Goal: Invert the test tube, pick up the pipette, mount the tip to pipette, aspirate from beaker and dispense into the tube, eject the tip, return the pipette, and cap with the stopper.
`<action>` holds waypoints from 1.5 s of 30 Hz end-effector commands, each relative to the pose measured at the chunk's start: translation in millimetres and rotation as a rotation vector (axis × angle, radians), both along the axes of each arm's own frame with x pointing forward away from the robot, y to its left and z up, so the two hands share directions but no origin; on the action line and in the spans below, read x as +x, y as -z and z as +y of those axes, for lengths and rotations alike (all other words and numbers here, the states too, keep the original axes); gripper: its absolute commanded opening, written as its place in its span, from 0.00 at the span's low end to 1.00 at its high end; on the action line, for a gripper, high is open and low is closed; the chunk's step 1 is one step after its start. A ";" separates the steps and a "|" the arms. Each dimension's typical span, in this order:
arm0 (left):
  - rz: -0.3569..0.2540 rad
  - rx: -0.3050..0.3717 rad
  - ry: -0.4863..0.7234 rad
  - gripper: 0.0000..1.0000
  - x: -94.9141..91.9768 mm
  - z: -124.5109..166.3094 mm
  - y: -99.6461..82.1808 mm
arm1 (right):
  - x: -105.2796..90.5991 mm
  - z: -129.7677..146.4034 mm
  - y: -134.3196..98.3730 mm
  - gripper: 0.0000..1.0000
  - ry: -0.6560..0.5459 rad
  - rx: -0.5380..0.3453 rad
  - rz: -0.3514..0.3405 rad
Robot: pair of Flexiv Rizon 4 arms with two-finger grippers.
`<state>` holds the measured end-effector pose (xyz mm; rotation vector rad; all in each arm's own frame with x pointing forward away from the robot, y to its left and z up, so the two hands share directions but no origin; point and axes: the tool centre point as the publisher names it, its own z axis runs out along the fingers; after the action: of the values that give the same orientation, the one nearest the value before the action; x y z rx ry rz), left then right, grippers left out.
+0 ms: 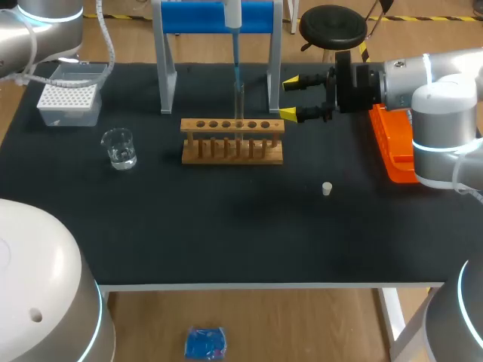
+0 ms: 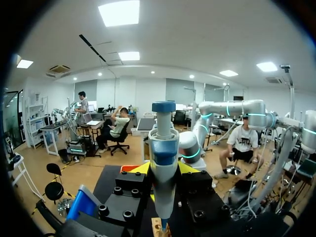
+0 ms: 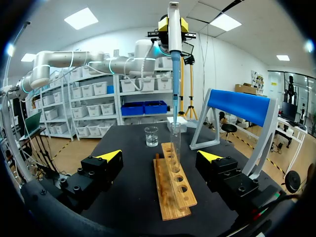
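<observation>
My left gripper (image 2: 164,170) is shut on the white and blue pipette (image 2: 164,148), holding it upright above the wooden rack (image 1: 232,141). The pipette (image 1: 234,15) carries a blue tip (image 1: 236,72) whose end reaches down into the clear test tube (image 1: 240,102) standing in the rack. Seen from the right wrist, the pipette (image 3: 174,29) and tip (image 3: 174,89) hang over the tube (image 3: 176,143). My right gripper (image 1: 290,98) stands open just right of the rack, nothing between its fingers. The beaker (image 1: 119,148) is at the left. The white stopper (image 1: 327,188) lies at the front right.
A tip box (image 1: 69,102) sits at the back left. The blue-topped pipette stand (image 1: 219,45) rises behind the rack. An orange tray (image 1: 392,147) lies under my right arm at the right edge.
</observation>
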<state>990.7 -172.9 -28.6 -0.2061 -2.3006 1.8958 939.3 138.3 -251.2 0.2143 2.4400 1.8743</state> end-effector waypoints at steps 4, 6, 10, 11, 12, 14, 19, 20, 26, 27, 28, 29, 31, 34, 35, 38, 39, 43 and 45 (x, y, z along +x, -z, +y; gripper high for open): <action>-0.003 0.007 0.008 0.00 2.7 -1.9 -2.2 | -0.3 0.0 0.2 1.00 0.000 -0.001 0.000; -0.005 0.005 0.009 0.00 2.7 -2.7 -1.9 | -0.3 0.0 0.2 1.00 0.000 -0.001 0.000; -0.008 -0.002 0.010 0.00 2.7 -4.1 -1.3 | -0.3 0.0 0.2 1.00 0.000 -0.001 0.000; -0.009 -0.004 0.011 0.00 2.7 -4.6 -1.2 | -0.3 0.0 0.2 1.00 0.000 -0.001 0.000; -0.009 -0.006 0.011 0.00 2.8 -5.4 -0.8 | -0.3 0.0 0.2 1.00 0.000 -0.001 0.000; -0.009 -0.009 0.014 0.00 2.9 -7.0 -0.1 | -0.3 0.0 0.2 1.00 0.000 -0.001 0.000; -0.009 -0.015 0.021 0.00 3.3 -9.4 1.0 | -0.3 0.0 0.2 1.00 0.000 -0.001 0.000; -0.008 -0.016 0.022 0.00 3.2 -9.7 1.3 | -0.3 0.0 0.2 1.00 0.000 -0.001 0.000; 0.002 -0.019 0.020 0.00 0.9 -9.9 5.3 | -0.3 0.0 0.2 1.00 0.000 -0.001 0.000; 0.004 -0.017 0.019 0.00 0.5 -9.7 5.8 | -0.3 0.0 0.2 1.00 0.000 -0.001 0.000; 0.006 -0.016 0.018 0.00 -0.1 -9.2 6.7 | -0.3 0.0 0.2 1.00 0.000 -0.001 0.000; 0.010 -0.011 0.015 0.00 -0.6 -8.6 7.2 | -0.3 0.0 0.2 1.00 0.000 -0.001 0.000; 0.012 -0.007 0.012 0.00 -1.2 -7.5 8.0 | -0.3 0.0 0.2 1.00 0.000 -0.001 0.000; 0.013 -0.005 0.007 0.00 -2.1 -4.9 8.9 | -0.3 0.0 0.2 1.00 0.000 -0.001 0.000; 0.013 -0.004 0.006 0.00 -2.2 -4.5 9.0 | -0.3 0.0 0.2 1.00 0.000 -0.001 0.000; 0.014 0.001 0.000 0.00 -2.7 -2.1 9.2 | -0.3 0.0 0.2 1.00 0.000 -0.001 0.000; 0.014 0.005 -0.001 0.00 -2.7 -1.7 9.3 | -0.3 0.0 0.2 1.00 0.000 -0.001 0.000; 0.018 0.016 -0.006 0.00 -3.0 0.5 10.0 | -0.3 0.0 0.2 1.00 0.000 -0.001 0.000; 0.019 0.020 -0.006 0.00 -3.3 1.6 10.7 | -0.3 0.0 0.2 1.00 0.000 -0.001 0.000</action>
<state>990.1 -173.0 -41.5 -0.1824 -2.3029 1.8712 939.3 138.4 -251.2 0.2143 2.4400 1.8743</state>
